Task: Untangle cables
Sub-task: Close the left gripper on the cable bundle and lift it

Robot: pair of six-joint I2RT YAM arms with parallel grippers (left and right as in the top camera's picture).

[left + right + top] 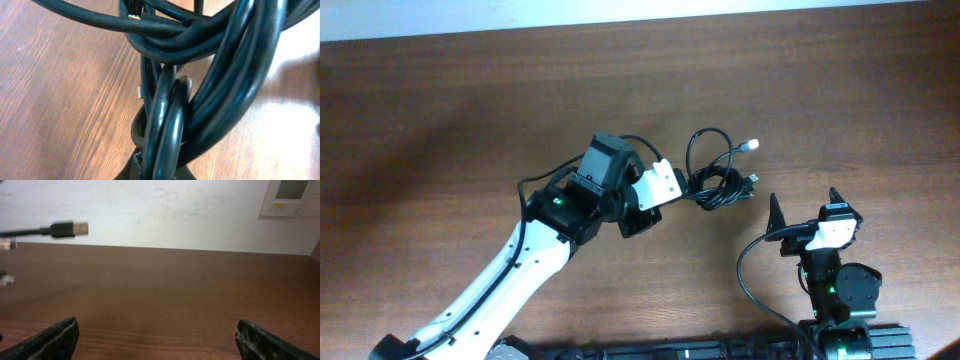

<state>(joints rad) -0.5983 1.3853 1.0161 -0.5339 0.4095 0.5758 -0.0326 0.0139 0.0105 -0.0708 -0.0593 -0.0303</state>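
Nearest the overhead camera, we see the left arm (510,270) reaching from the bottom edge up toward the middle of a brown wooden table (440,90). Its left claw (686,190) meets the left side of the cables (720,185), a small black knotted bundle near the table's centre. One loop rises from the bundle, and a strand ends in a white plug (751,145). The right claw (807,208) sits just below and right of the bundle, apart from it, its two dark fingers spread wide with nothing between them.

From the left wrist, we see glossy black cords filling the middle of the frame, crossing and wrapping over each other so that they block some of the wood behind. Several strands run down into the dark claw tips at the bottom edge. The claw is closed and pinches the bundle there.

From the right wrist, we see two fingertips (55,335) in the bottom corners, far apart and empty. Bare tabletop stretches ahead to a pale wall (160,210) with a small panel (292,197) at upper right. At the left edge, a black plug with a metal tip (67,228) juts in above the table.
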